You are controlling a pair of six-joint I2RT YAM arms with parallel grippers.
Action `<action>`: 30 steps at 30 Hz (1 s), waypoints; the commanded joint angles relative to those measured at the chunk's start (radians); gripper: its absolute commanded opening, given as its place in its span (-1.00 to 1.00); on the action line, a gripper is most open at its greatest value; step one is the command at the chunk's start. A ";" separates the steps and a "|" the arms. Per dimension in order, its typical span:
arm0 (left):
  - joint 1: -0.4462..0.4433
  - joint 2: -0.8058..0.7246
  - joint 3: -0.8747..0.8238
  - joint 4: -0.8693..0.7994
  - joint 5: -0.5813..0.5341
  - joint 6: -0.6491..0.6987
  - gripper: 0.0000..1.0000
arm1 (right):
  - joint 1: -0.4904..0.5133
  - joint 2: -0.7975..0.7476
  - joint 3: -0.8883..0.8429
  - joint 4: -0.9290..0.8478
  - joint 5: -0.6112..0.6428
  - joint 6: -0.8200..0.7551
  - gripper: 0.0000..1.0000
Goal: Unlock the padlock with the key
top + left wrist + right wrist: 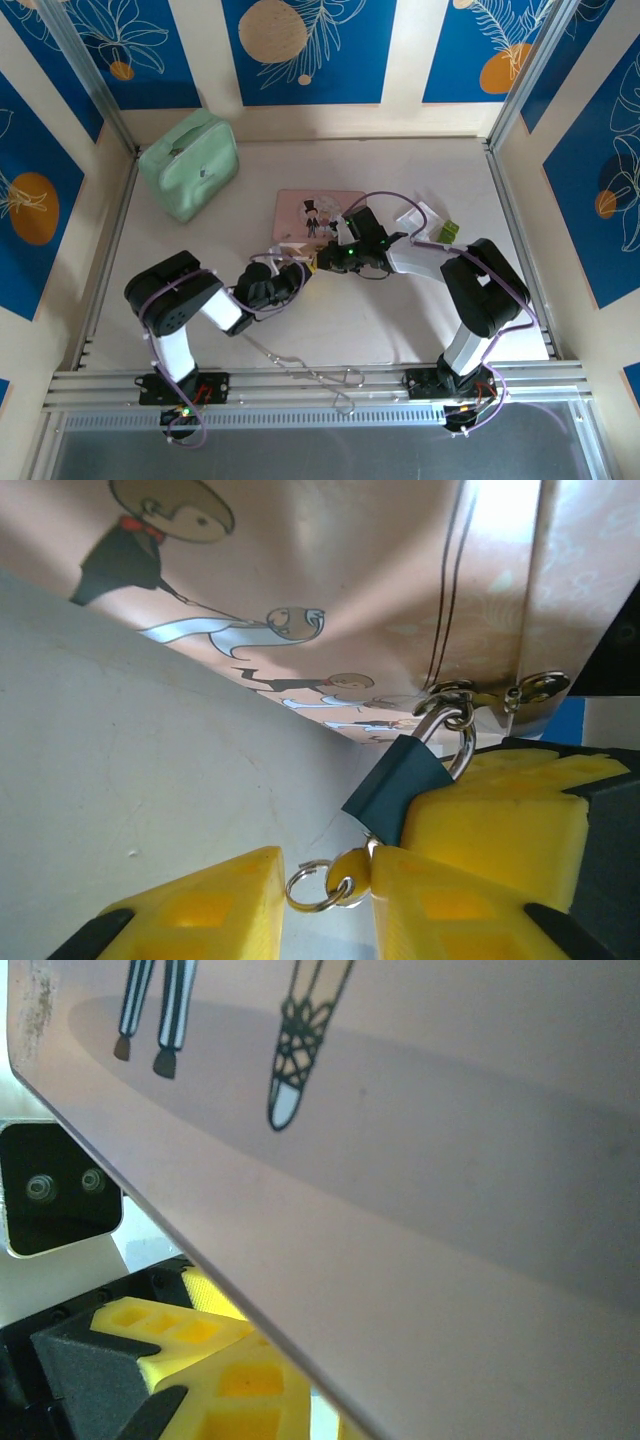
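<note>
We judge insertion underway: left gripper [325,880] gapes around key [350,870] below padlock [395,780]; right gripper [325,260] grip unclear; next, pinch, twist.

Seen from above, the light is bright and even and seems to fall from overhead. The pink tin [318,210] carries no glare, and the arms in front of the tin lay only short, soft shadows on the pale table [400,330]; this view is sharp. In the left wrist view a strong white glare runs down the upper right part of the tin and washes out its print. The padlock [395,790] at the tin's clasp is fairly sharp, while the yellow fingers [200,910] of the left gripper [325,905] below the tin are a little soft. In the right wrist view the tin is very near the lens, a broad soft shadow crosses it diagonally, its print is slightly blurred, and a small patch under its lower edge is overexposed.
</note>
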 commanded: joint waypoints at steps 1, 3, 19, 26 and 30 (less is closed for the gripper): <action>-0.017 0.057 -0.025 0.121 -0.016 -0.037 -0.45 | 0.007 0.007 -0.012 0.009 -0.105 0.049 -0.82; -0.017 0.082 -0.020 0.147 -0.016 -0.057 -0.50 | 0.007 0.008 -0.015 0.008 -0.105 0.049 -0.81; -0.027 0.061 0.000 0.147 -0.022 -0.062 -0.68 | 0.012 0.011 -0.018 0.013 -0.092 0.065 -0.80; -0.032 0.032 0.005 0.146 -0.033 -0.059 -0.66 | 0.013 0.017 -0.021 0.019 -0.089 0.073 -0.80; -0.032 0.037 0.005 0.147 -0.034 -0.062 -0.77 | 0.013 0.015 -0.026 0.021 -0.089 0.076 -0.79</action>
